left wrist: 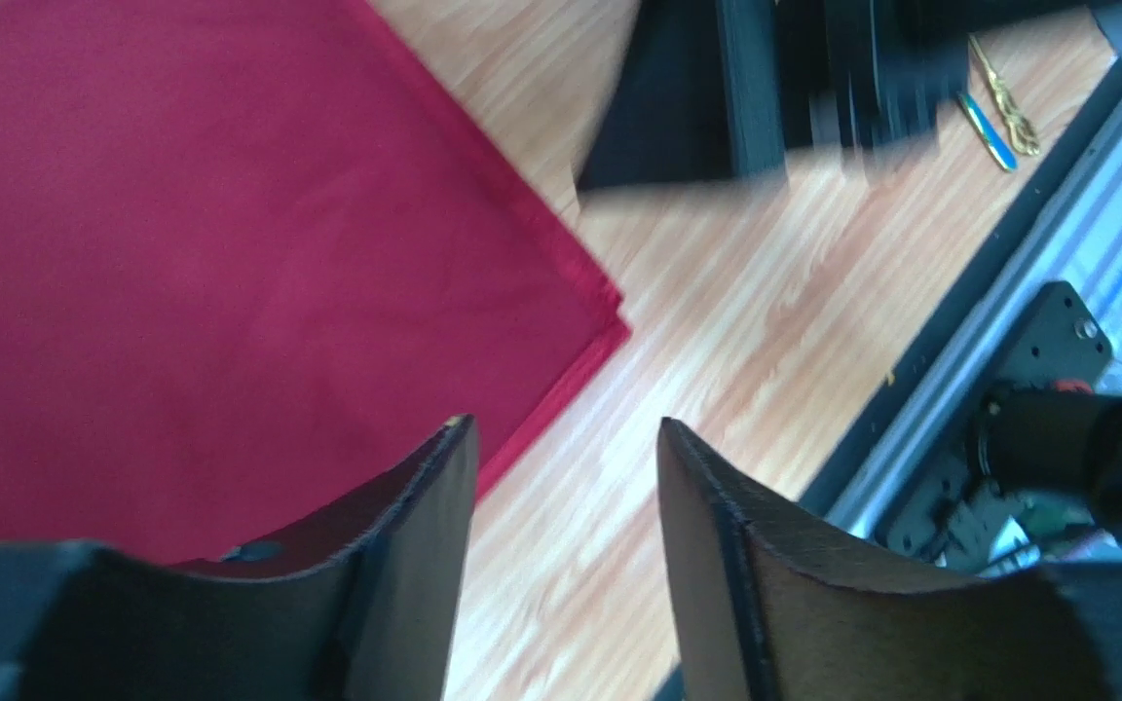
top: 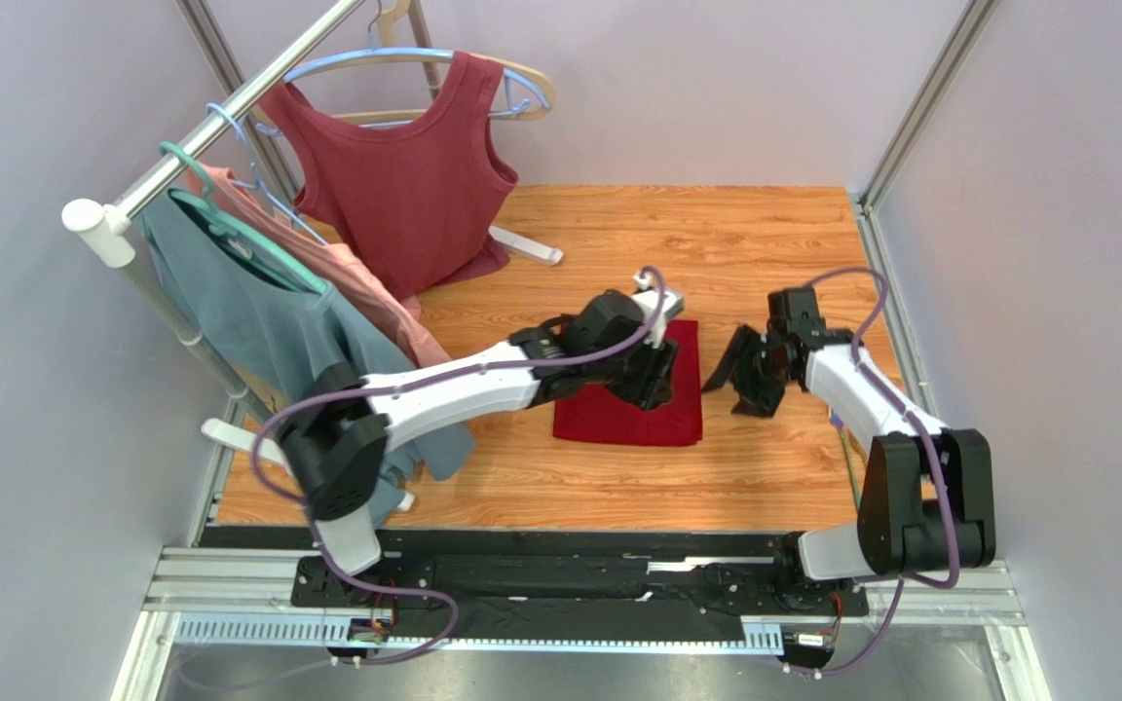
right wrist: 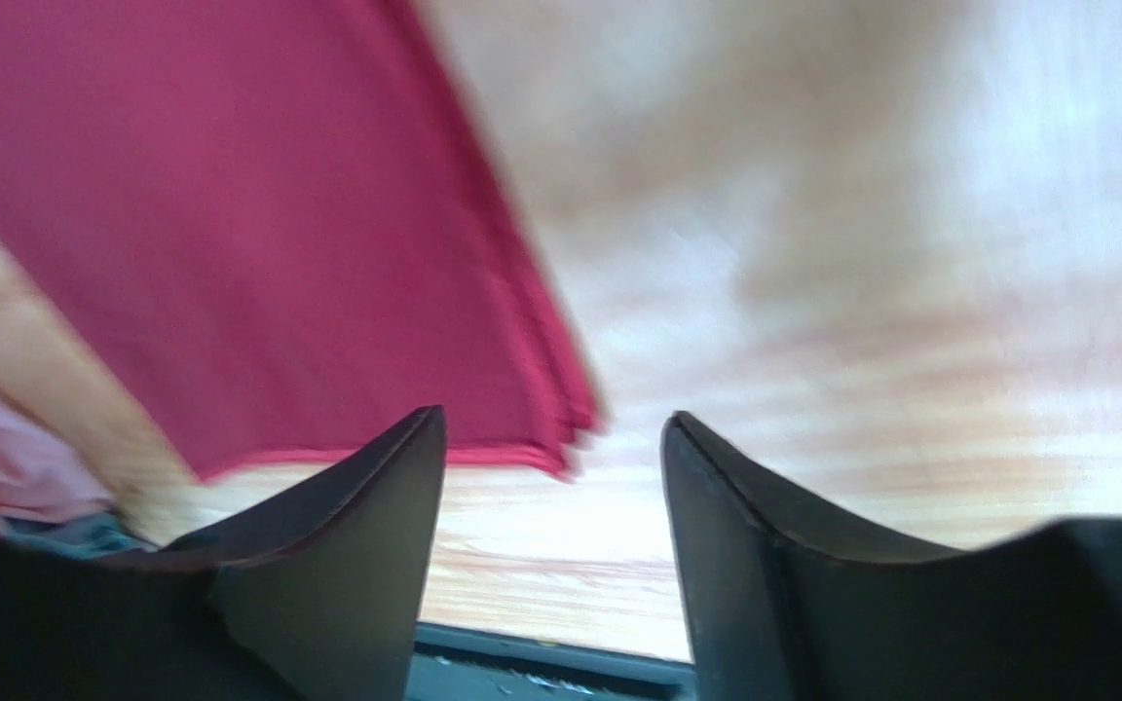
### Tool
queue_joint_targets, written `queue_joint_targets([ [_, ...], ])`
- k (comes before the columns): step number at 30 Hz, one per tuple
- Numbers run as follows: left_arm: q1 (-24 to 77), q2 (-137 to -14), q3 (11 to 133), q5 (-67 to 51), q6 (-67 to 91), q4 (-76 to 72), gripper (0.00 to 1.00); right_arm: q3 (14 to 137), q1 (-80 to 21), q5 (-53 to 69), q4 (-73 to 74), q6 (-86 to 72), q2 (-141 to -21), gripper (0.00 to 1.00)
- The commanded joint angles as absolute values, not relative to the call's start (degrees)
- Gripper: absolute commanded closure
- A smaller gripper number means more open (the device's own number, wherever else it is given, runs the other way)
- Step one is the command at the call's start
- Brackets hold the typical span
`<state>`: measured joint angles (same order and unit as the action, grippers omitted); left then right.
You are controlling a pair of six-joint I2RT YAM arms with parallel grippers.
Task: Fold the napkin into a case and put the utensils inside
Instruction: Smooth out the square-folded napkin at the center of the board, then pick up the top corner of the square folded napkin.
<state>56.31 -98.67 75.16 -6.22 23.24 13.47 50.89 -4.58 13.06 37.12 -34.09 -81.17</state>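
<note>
The crimson napkin [top: 626, 414] lies folded on the wooden table, its layered edges showing in the left wrist view [left wrist: 231, 249] and, blurred, in the right wrist view [right wrist: 260, 219]. My left gripper [top: 655, 377] hovers over the napkin's right part. Its jaws [left wrist: 564, 438] are open and empty above the napkin's corner and bare wood. My right gripper [top: 728, 392] is just right of the napkin. It is open and empty [right wrist: 552, 427], with the napkin's corner ahead of the left finger. A gold utensil [left wrist: 1009, 110] lies beside a small blue piece [left wrist: 986, 132] near the table's front rail. No case shows.
A clothes rack [top: 201, 139] stands at the back left with a maroon top [top: 406, 175], a teal shirt [top: 252, 314] and a pink garment [top: 362, 285]. Its white foot [top: 531, 246] rests on the table. Metal rails [top: 896, 307] border the right side.
</note>
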Motion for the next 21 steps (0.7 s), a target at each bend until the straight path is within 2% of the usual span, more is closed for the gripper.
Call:
queue_joint_targets([
  [1,58.9,-109.8,83.6,-8.9,22.6,11.8,0.36,42.0,-2.8,16.8,31.2,-35.3,-77.9,0.45],
  [2,59.8,-111.3,85.0,-8.9,22.6,12.2,0.36,40.7,-2.5,18.0,29.9,-35.1,-77.2,0.61],
  [5,60.8,-115.5,88.9,-8.1,22.9,14.2,0.36,37.9,-2.3,18.9,26.3,-36.5,-77.5,0.93],
  [9,60.9,-116.1,88.2,-7.9,24.2,12.7,0.39,36.9,-2.3,19.2,22.5,-37.2,-80.2,1.0],
  [13,61.0,-118.6,90.1,-9.1,24.4,14.6,0.32,37.8,-2.3,20.1,20.8,-36.7,-82.1,1.0],
  [21,62.0,-123.7,92.5,-5.5,22.9,16.7,0.32,36.4,1.6,25.3,17.9,-37.1,-83.1,1.0],
])
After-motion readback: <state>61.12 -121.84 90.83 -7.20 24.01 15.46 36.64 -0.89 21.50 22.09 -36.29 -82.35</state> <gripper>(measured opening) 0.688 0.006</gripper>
